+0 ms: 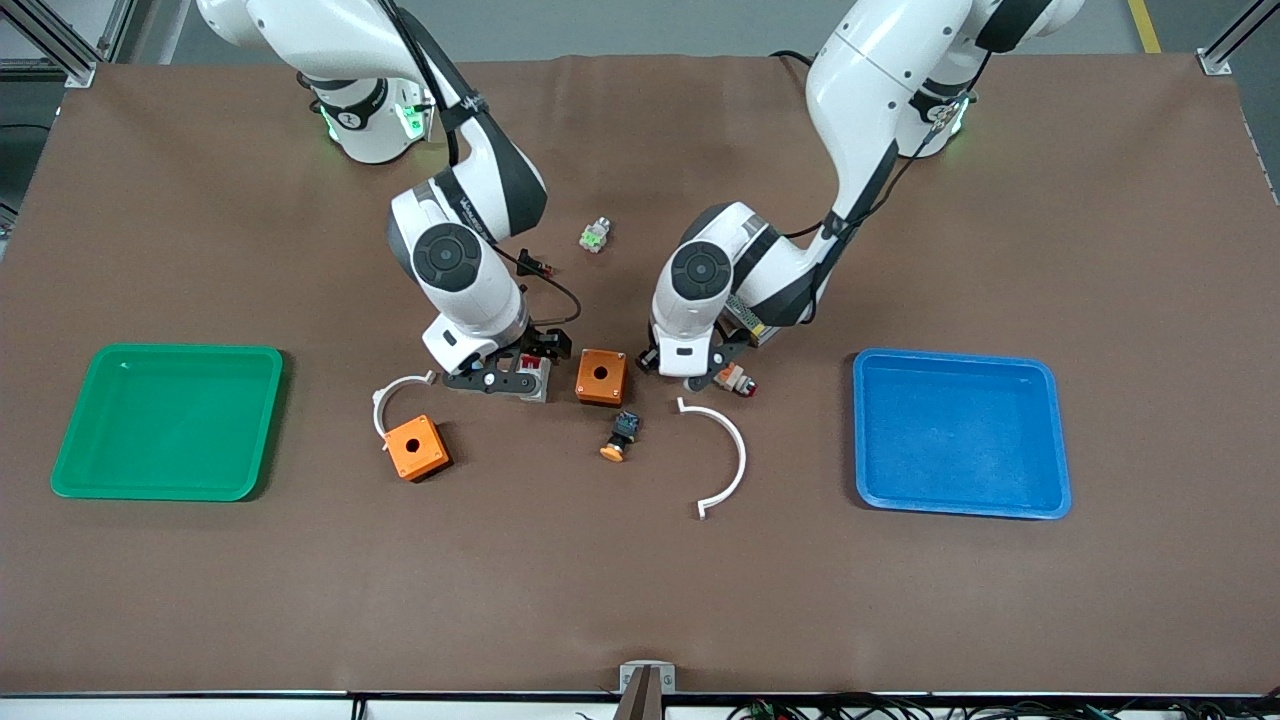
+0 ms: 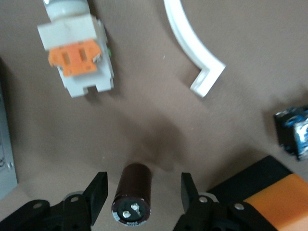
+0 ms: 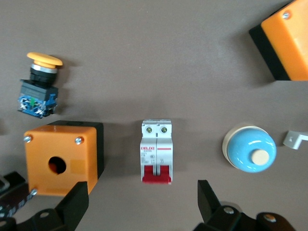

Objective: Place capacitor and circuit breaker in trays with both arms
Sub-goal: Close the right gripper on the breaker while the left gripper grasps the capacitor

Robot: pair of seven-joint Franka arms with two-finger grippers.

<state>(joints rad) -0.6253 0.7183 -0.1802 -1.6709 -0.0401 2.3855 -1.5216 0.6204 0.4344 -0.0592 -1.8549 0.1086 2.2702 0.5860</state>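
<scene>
The capacitor, a small dark cylinder, lies on the brown table between my left gripper's open fingers, a gap on each side. In the front view it is hidden under my left gripper, which is low beside the white-orange part with a red tip. The circuit breaker, white with red levers, lies on the table just ahead of my right gripper, whose fingers are open and empty. In the front view my right gripper hangs well above the breaker.
An orange box lies between the grippers and another nearer the camera. An orange-capped button, two white arcs, a blue round part, a green tray and a blue tray are also here.
</scene>
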